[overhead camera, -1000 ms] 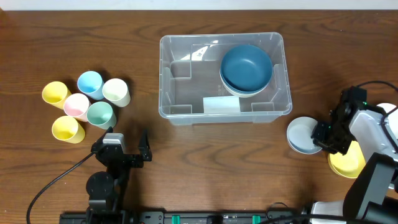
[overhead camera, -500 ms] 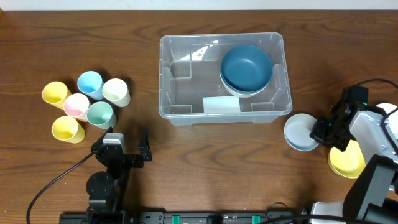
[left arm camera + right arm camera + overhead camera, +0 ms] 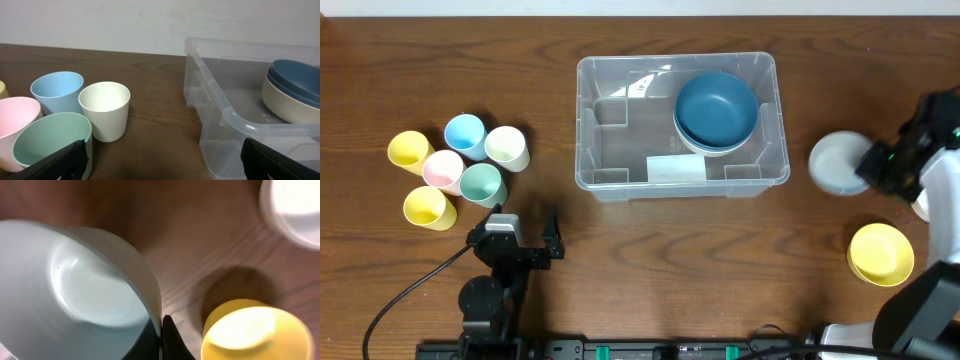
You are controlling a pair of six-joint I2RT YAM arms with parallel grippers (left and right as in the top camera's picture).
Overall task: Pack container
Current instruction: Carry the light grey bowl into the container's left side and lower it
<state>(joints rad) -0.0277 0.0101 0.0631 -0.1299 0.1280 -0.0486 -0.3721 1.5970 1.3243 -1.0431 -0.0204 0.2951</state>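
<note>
The clear container (image 3: pixel 620 120) stands at the table's middle back and holds a dark blue bowl (image 3: pixel 716 108) stacked on a cream one. It also shows in the left wrist view (image 3: pixel 235 120). My right gripper (image 3: pixel 876 166) is shut on the rim of a pale grey-blue bowl (image 3: pixel 835 163) and holds it raised, right of the container. The right wrist view shows that bowl (image 3: pixel 85 290) pinched at its rim. A yellow bowl (image 3: pixel 880 254) sits below on the table. My left gripper (image 3: pixel 515 240) is open and empty at the front left.
Several cups stand at the left: yellow (image 3: pixel 408 150), blue (image 3: pixel 465 133), cream (image 3: pixel 507 148), pink (image 3: pixel 443 170), green (image 3: pixel 482 184) and another yellow (image 3: pixel 428 207). A white bowl (image 3: pixel 295 210) lies at the right, near the table's edge.
My right gripper has lifted the pale grey-blue bowl off the table and moved it back and to the right. The left arm has not moved.
</note>
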